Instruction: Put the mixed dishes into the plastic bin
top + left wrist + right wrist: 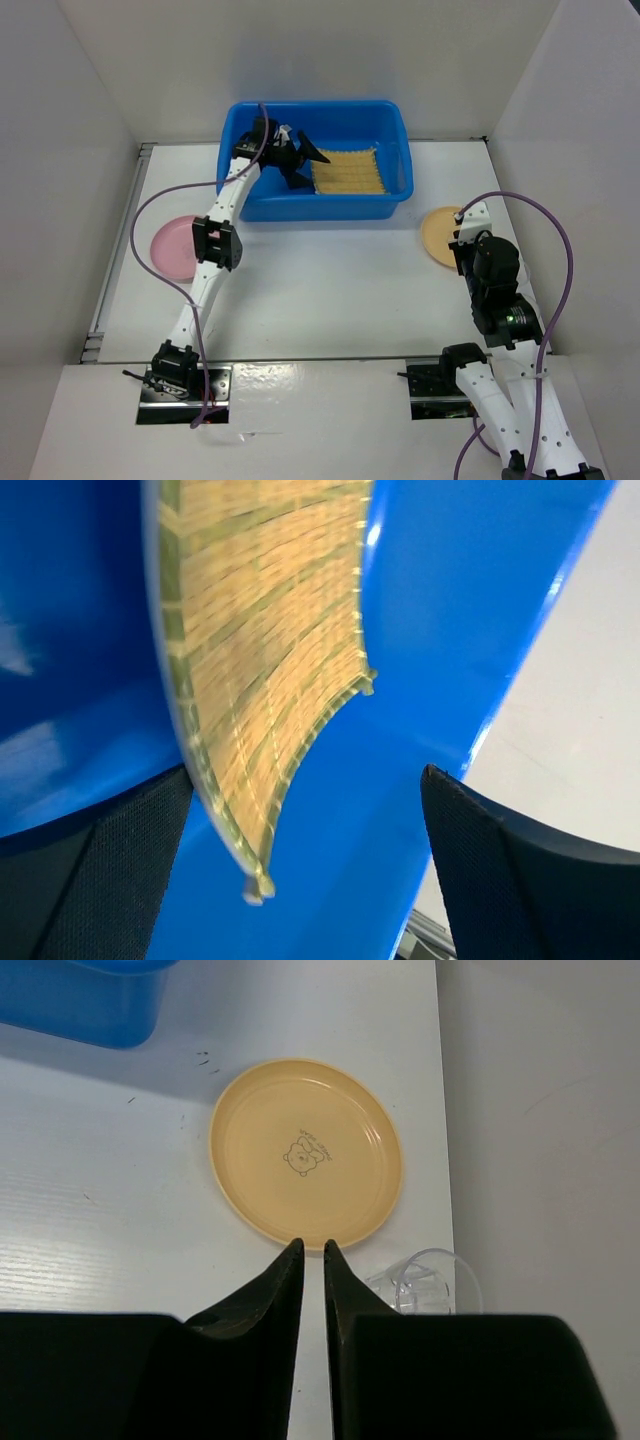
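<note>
Top external view: the blue plastic bin (320, 208) sits at the far middle of the white surface (320, 290). The yellow woven mat (350, 172) lies inside it, over the right part of the floor. The left arm reaches over the bin's near-left corner, and its left tool (300, 158) hangs inside the bin just left of the mat, jaws spread wide.

The left wrist view shows both dark fingers (110, 880) far apart, with the mat's corner and the blue bin wall between them. Nothing is gripped; the left tool is released. The near edge of the mat passes close to one finger, but I cannot tell if they touch.

The small pink plate (172, 248) lies flat on the surface to the left of the bin, outside it, partly hidden by the left arm. The tan-orange plate (305, 1150) lies flat to the right of the bin, near the right wall, also outside it.

In the right wrist view, the right tool (312, 1245) hovers at the plate's near rim. Its jaws stand only a narrow slit apart and hold nothing. A clear plastic cup (430, 1280) rests on the surface just beside the plate's near-right edge, partly hidden behind the tool.
</note>
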Motion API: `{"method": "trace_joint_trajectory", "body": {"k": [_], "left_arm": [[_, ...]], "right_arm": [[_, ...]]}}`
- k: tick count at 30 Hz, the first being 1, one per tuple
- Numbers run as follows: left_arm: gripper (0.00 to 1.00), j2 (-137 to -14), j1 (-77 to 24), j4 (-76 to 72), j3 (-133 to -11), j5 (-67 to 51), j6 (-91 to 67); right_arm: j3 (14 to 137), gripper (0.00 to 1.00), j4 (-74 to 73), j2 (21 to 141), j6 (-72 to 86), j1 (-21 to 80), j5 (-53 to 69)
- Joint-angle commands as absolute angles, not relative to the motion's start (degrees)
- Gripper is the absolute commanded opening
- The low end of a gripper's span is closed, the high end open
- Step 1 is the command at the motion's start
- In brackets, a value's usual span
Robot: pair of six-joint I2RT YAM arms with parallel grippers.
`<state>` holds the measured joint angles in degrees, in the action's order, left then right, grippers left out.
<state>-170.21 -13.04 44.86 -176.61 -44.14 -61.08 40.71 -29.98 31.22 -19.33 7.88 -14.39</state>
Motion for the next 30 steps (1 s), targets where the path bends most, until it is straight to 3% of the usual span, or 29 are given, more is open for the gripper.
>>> {"method": "trace_joint_trajectory", "body": {"k": [1, 12, 19, 20, 24, 27, 28, 30], "left_arm": [[1.0, -169.4, -12.0, 48.9, -179.4, -43.8, -57.7], [1.0, -160.8, -9.8, 74.4, -177.6, -18.5, -39.3], [1.0, -134.0, -11.0, 74.4, -163.6, 5.6, -33.2], [1.0, -130.5, -11.6, 74.4, -160.1, 13.1, -33.2], [1.0, -112.6, -10.2, 73.2, -140.1, 23.5, -32.2], [1.0, -99.3, -3.5, 66.0, -118.5, 23.0, -33.0], [1.0, -95.9, -0.7, 63.8, -106.2, 21.6, -33.0], [1.0, -87.7, 8.1, 57.7, -95.6, 13.5, -30.7]], "right_arm": [[40.3, 0.19, -27.2, 30.8, -19.4, 8.2, -14.2], [40.3, 0.26, -27.2, 31.3, -19.4, 8.2, -13.7], [39.8, 0.28, -27.2, 32.3, -20.0, 8.7, -13.7], [39.8, 0.28, -27.2, 32.3, -20.0, 8.7, -13.7], [39.8, 0.28, -27.2, 32.9, -20.0, 8.7, -13.7], [39.8, 0.28, -27.2, 32.9, -20.0, 9.2, -13.7], [39.8, 0.28, -27.2, 32.9, -20.0, 9.2, -13.7], [39.8, 0.28, -27.2, 33.6, -20.0, 9.2, -13.7]]}}
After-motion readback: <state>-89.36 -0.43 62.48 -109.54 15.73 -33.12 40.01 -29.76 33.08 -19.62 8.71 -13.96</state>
